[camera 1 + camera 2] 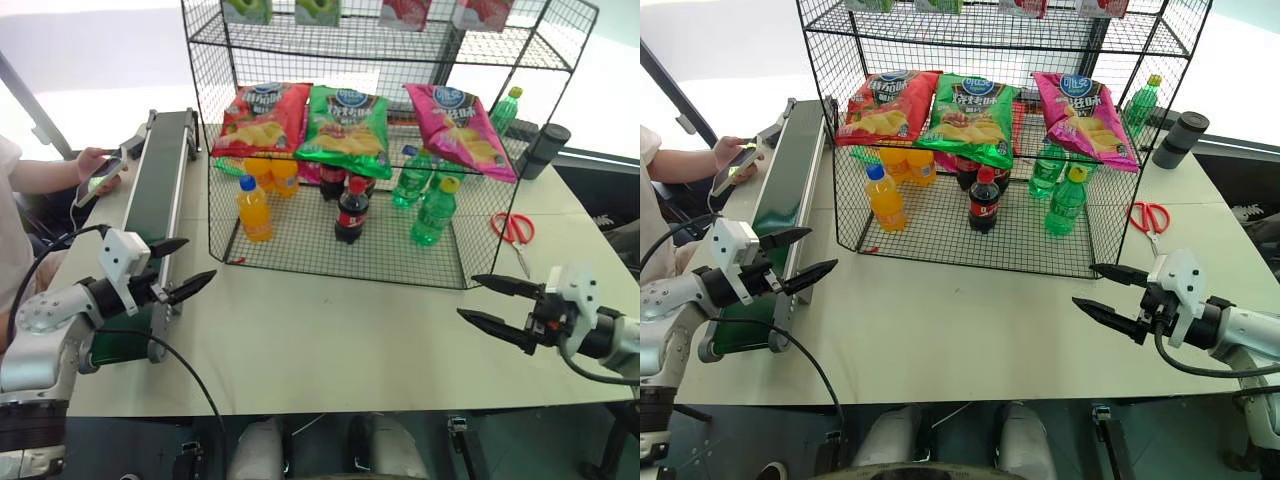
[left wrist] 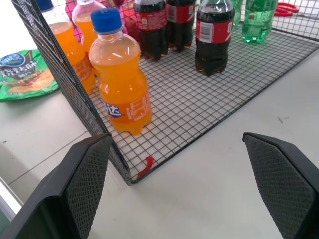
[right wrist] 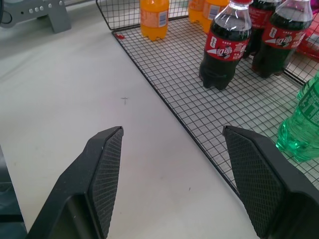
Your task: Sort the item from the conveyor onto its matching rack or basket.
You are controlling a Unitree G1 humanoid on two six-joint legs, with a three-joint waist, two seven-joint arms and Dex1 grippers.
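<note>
Several crisps bags (image 1: 352, 128), one scissors (image 1: 513, 229).

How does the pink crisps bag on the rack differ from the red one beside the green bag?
The pink crisps bag lies at the rack's right end, while the red crisps bag lies at its left end. The pink bag sits askew, its lower end slanting toward the rack's right side; the red bag lies straighter. Both rest on the middle tier, carry a round blue logo and show yellow crisps.
</note>
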